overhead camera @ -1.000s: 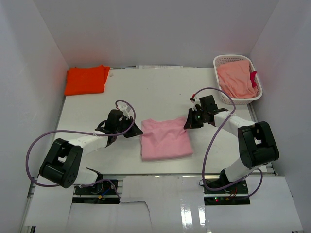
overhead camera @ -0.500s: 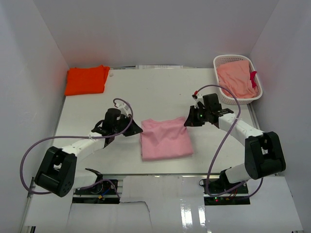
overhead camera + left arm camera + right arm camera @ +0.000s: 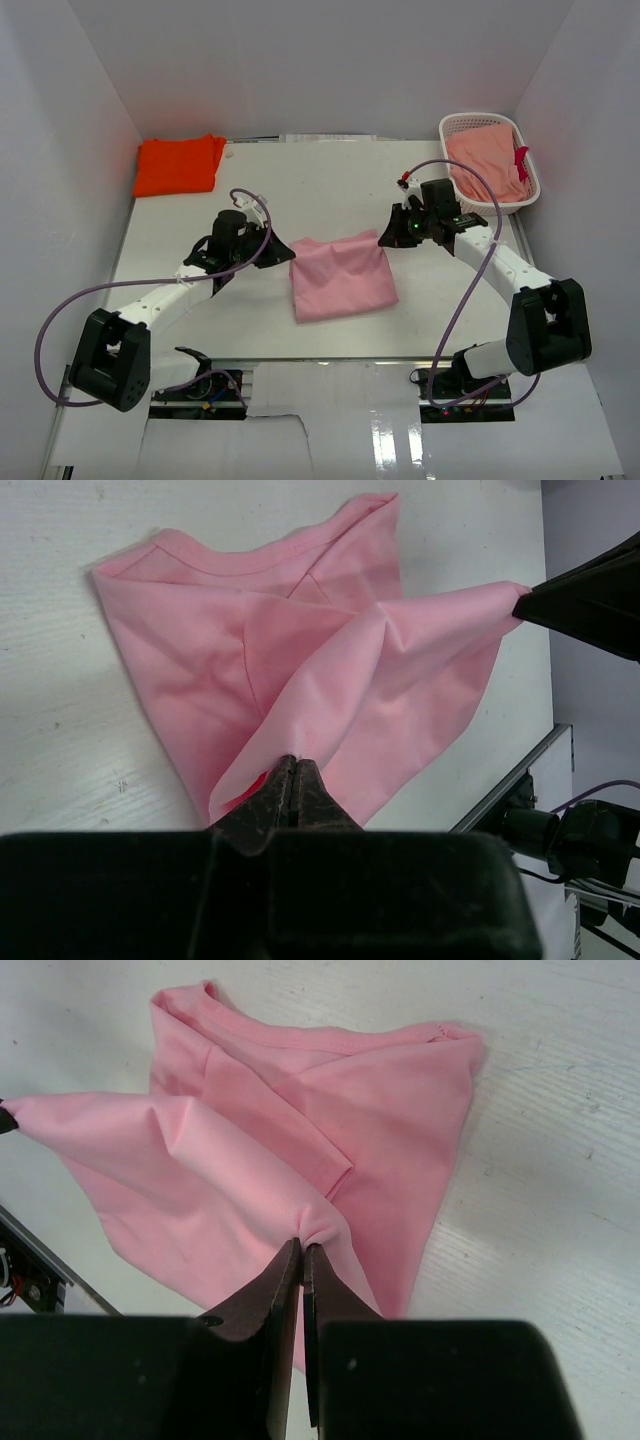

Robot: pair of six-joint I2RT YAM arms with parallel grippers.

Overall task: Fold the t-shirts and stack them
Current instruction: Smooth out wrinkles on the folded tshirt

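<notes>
The left gripper (image 3: 283,253) and right gripper (image 3: 385,239) each pinch a far corner of the pink t-shirt (image 3: 340,282), which lies on the bench (image 3: 330,180) well left of and nearer than the white basket (image 3: 452,125). Since a second ago the arms have lifted, raising that edge taut and dragging the shirt slightly toward the basket's depth. It looks headed for the orange t-shirt (image 3: 178,165), far left of the basket; stacking remains undone.

walls: plain white panels (image 3: 330,60) on three sides | desk (image 3: 330,185): white, wood-grained | light: even, soft
</notes>
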